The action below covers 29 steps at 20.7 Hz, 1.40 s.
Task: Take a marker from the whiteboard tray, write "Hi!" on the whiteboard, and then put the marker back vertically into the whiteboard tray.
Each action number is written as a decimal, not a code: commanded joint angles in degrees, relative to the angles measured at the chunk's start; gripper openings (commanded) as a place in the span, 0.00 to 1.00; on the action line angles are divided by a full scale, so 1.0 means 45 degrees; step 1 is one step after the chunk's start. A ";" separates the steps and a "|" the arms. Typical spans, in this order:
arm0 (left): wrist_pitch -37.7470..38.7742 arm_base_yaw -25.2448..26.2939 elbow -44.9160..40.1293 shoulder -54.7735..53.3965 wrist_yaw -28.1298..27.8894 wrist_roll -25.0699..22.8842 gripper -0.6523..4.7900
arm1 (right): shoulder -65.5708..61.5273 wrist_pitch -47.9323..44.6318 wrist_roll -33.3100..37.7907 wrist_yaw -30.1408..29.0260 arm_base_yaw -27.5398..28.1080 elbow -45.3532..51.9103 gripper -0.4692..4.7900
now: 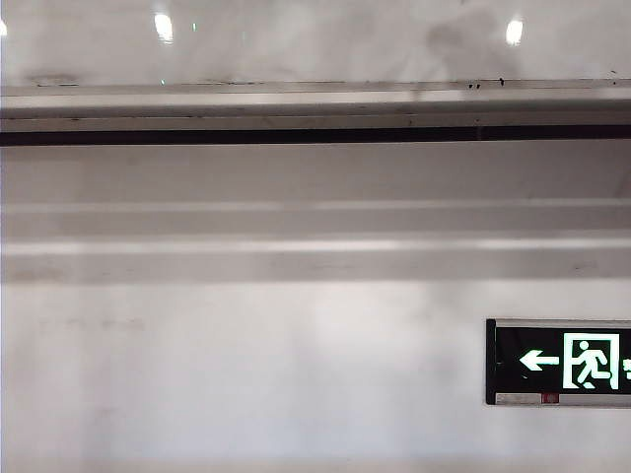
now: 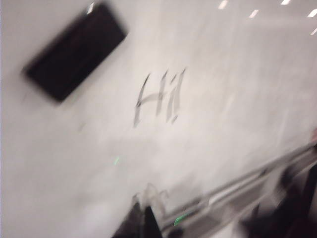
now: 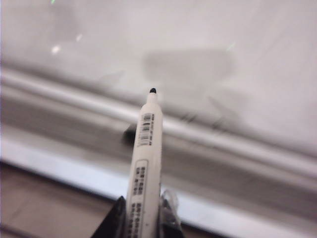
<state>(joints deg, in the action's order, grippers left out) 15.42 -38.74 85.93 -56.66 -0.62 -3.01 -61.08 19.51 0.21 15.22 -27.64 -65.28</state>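
Note:
The marker (image 3: 144,158), a white barrel with printed labels and a small black tip, is clamped between the fingers of my right gripper (image 3: 142,199). Its tip points at the glossy whiteboard, just above the silver whiteboard tray (image 3: 237,148). In the blurred left wrist view, "Hi!" (image 2: 161,96) stands in dark strokes on the whiteboard (image 2: 223,99). My left gripper (image 2: 143,218) is in front of the board near the tray (image 2: 237,191), its dark fingers together with nothing between them. The exterior view shows the tray (image 1: 296,103) and the whiteboard (image 1: 315,39), but neither gripper.
A black rectangular object (image 2: 74,49) sits on the whiteboard up and to the side of the writing. Blurred dark shapes (image 2: 297,208) lie beyond the tray in the left wrist view. A green exit sign (image 1: 559,361) is on the wall below the tray.

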 commanded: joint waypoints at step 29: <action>-0.0976 -0.0010 0.0092 0.0044 0.0146 -0.0860 0.11 | -0.2793 -0.3891 0.1962 -0.2759 0.3041 0.1598 0.08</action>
<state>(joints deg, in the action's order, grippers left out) 11.73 -38.74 86.04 -56.58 -0.25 -6.66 -72.99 2.76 8.75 2.94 -13.96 -58.00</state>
